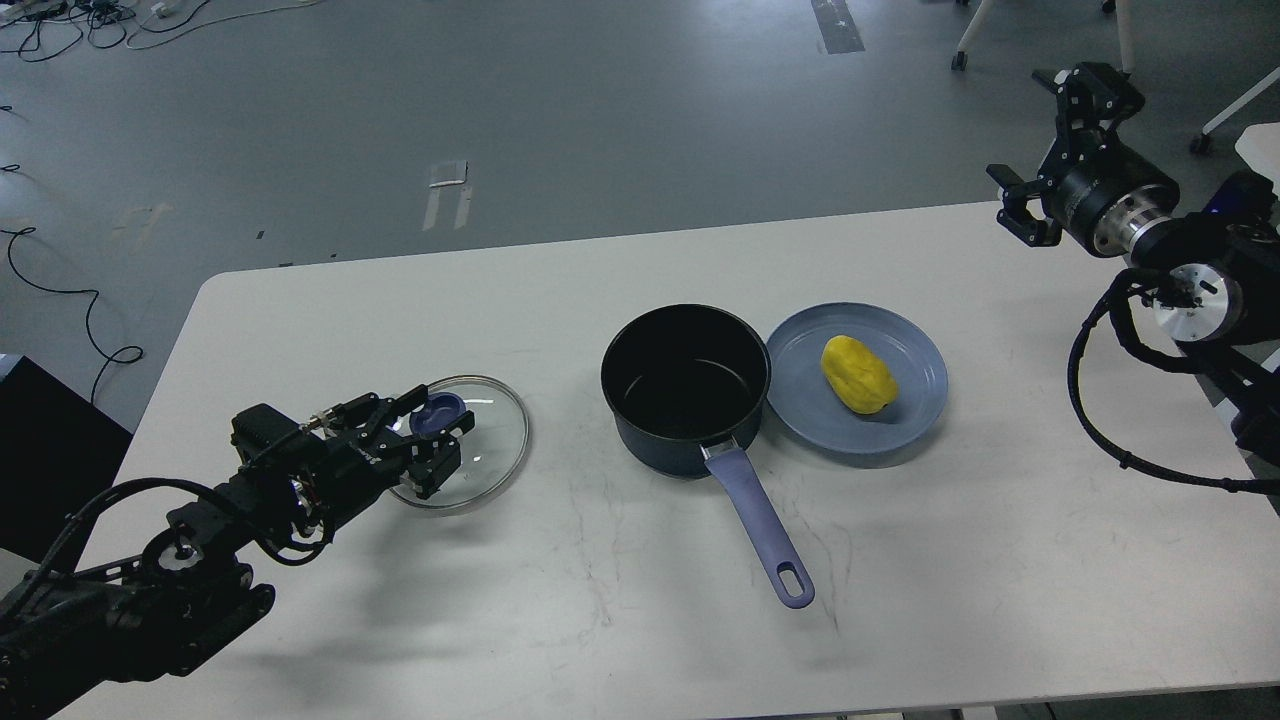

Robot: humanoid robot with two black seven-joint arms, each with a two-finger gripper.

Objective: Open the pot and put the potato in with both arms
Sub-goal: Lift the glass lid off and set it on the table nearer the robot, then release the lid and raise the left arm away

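1. Left gripper (437, 432) spread around the blue knob of the glass lid (492, 440) (lying flat).
2. Right gripper (1040, 150) spread, empty, raised.
3. Open pot (686, 387) to the lid's right; potato (858, 375) on the plate (915, 350), below-left of the right gripper.

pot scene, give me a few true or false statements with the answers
1. The pot is open, with no lid on it. True.
2. The potato is inside the pot. False: it lies on the blue plate, right of the pot.
3. The glass lid lies on the table, left of the pot, at the left gripper. True.
4. The right gripper holds the potato. False: it is up near the table's far right corner, away from the potato, with nothing in it.
5. The pot's handle points toward the table's far edge. False: it points toward the near edge.
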